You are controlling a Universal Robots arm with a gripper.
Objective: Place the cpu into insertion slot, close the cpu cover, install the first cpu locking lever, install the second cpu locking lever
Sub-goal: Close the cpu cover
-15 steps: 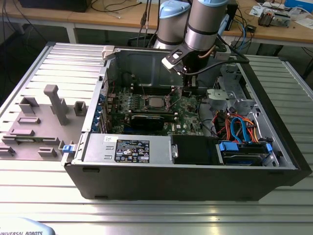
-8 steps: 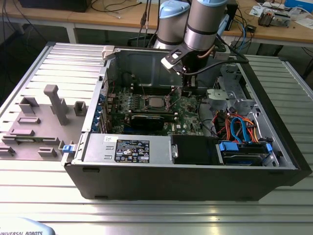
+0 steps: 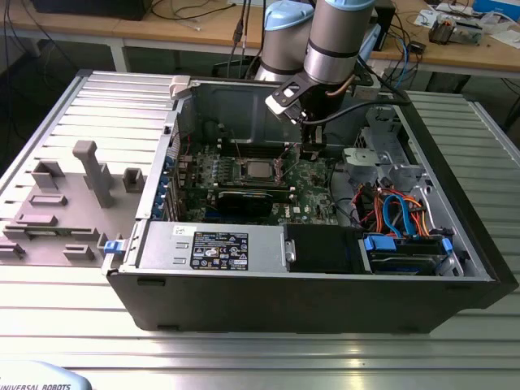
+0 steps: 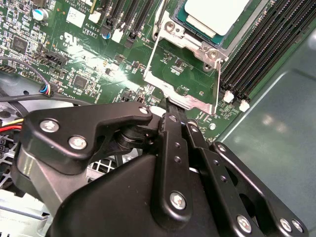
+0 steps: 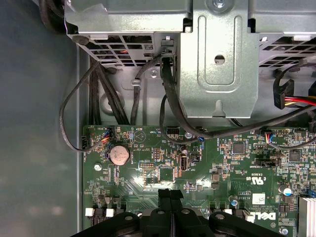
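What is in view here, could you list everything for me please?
computer case: one, black, open, on the ribbed metal table.
motherboard: one, green, inside the case.
cpu: one, silvery-grey, in the insertion slot.
cpu cover: one, silver, swung open beside the cpu.
power supply: one, grey, inside the case.
cables: several, blue and orange, exterior view's right.
coin battery: one, silver, on the motherboard.
fixture blocks: several, grey, exterior view's left.
gripper: one, black, at the cpu cover's free edge.
arm: one, grey, above the case.

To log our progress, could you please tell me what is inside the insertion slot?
The cpu sits in the insertion slot, its silvery top showing. The cpu cover is swung open, not over it. The slot's contacts beneath the chip are hidden.
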